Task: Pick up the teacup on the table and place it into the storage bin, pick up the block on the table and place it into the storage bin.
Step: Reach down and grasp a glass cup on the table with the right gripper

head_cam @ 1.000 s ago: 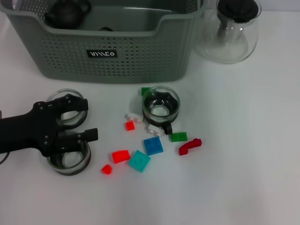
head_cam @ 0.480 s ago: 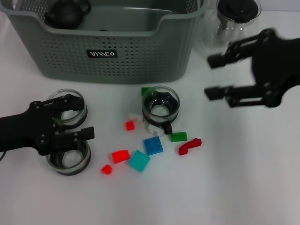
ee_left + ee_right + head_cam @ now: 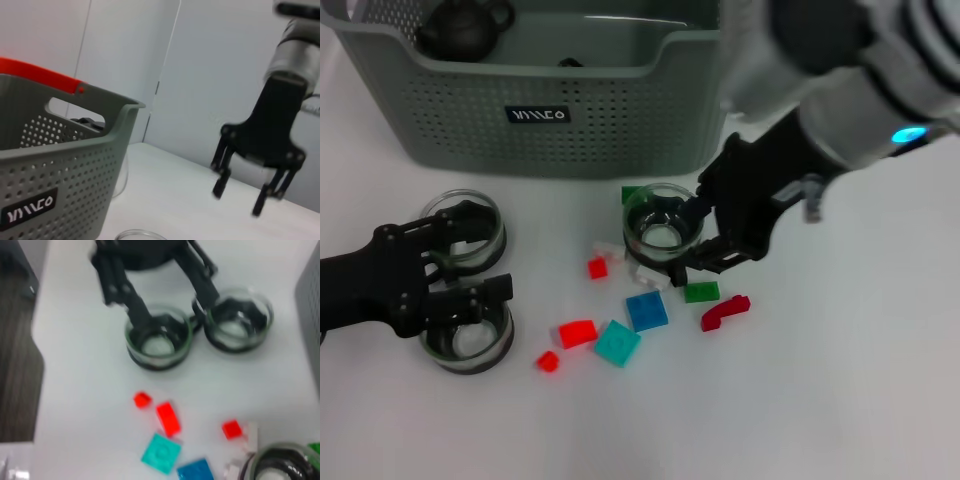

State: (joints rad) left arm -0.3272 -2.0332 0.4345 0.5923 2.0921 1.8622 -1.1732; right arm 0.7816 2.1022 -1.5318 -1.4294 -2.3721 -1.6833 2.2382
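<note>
Toward the table's near left edge, the left gripper sits spread wide between two glass teacups, grasping nothing. Mid-table, the right gripper hangs unclenched just beside a third teacup, blocks scattered near. At the far edge, the storage bin carries a black label, lettering unreadable.

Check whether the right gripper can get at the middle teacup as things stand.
Probably yes. The right gripper hangs open right beside the middle teacup, nothing between them. Small blocks crowd the cup's base, and the storage bin stands behind, but the cup's rim looks free.
</note>
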